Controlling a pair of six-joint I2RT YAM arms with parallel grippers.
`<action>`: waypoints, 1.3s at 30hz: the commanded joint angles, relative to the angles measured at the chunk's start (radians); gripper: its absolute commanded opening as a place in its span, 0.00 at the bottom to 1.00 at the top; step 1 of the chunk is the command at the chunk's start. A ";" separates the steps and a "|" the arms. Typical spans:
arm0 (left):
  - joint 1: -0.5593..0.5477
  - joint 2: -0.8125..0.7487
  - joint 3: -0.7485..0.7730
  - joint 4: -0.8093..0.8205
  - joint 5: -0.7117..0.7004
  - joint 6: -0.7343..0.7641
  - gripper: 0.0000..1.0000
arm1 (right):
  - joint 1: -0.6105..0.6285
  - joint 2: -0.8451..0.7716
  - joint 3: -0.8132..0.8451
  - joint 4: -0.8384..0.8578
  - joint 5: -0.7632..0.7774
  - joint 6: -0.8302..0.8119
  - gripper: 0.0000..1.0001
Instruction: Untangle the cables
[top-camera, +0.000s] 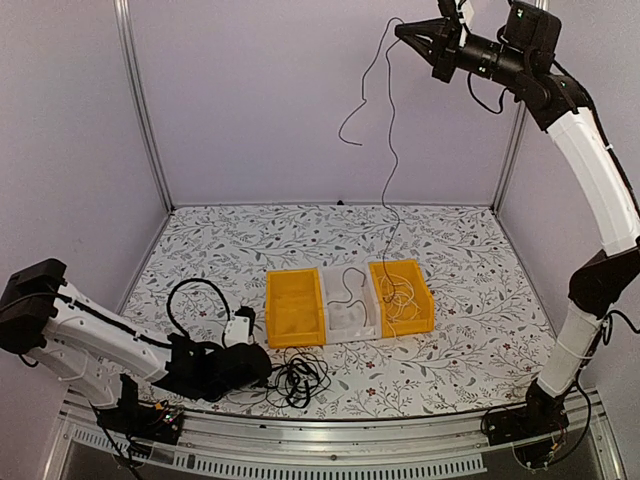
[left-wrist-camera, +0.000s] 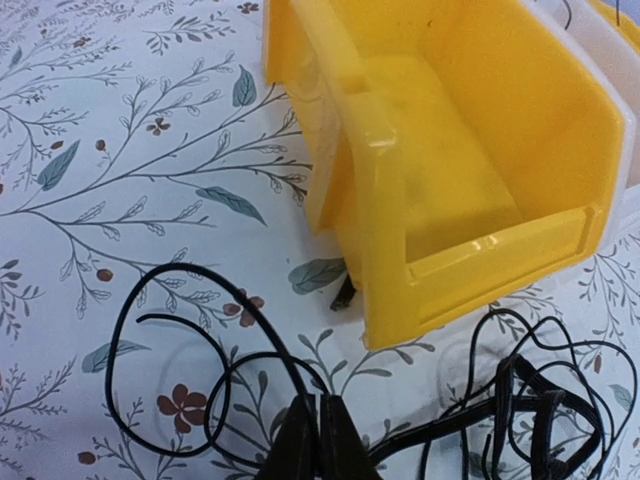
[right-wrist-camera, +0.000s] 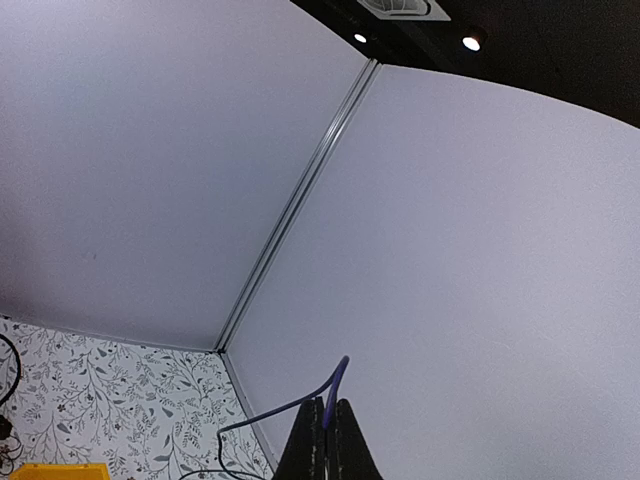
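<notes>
The left gripper (left-wrist-camera: 318, 402) is low over the table, jaws clenched. Black strands of the cable tangle (left-wrist-camera: 520, 400) meet its fingertips (left-wrist-camera: 300, 415) and spread ahead and to their right. Whether a strand is clamped cannot be determined. The left yellow bin (left-wrist-camera: 500, 250) is just beyond the tips. A pale bin (top-camera: 350, 322) and a right yellow bin (top-camera: 427, 300) adjoin it, the latter holding a cream cable (top-camera: 403, 300). The right gripper (top-camera: 402, 30) is raised high, jaws clamped on a black cable (top-camera: 389, 150). One run hangs below it into the right yellow bin, and a shorter end dangles free.
</notes>
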 joint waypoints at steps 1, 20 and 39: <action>0.016 0.015 0.021 -0.007 0.003 0.011 0.00 | 0.023 0.022 0.080 0.001 0.021 -0.016 0.00; 0.029 0.064 0.064 -0.018 0.021 0.040 0.00 | 0.057 0.031 0.066 -0.006 0.005 0.004 0.00; 0.033 0.062 0.058 -0.026 0.022 0.028 0.00 | 0.146 0.074 0.052 -0.017 0.040 -0.026 0.00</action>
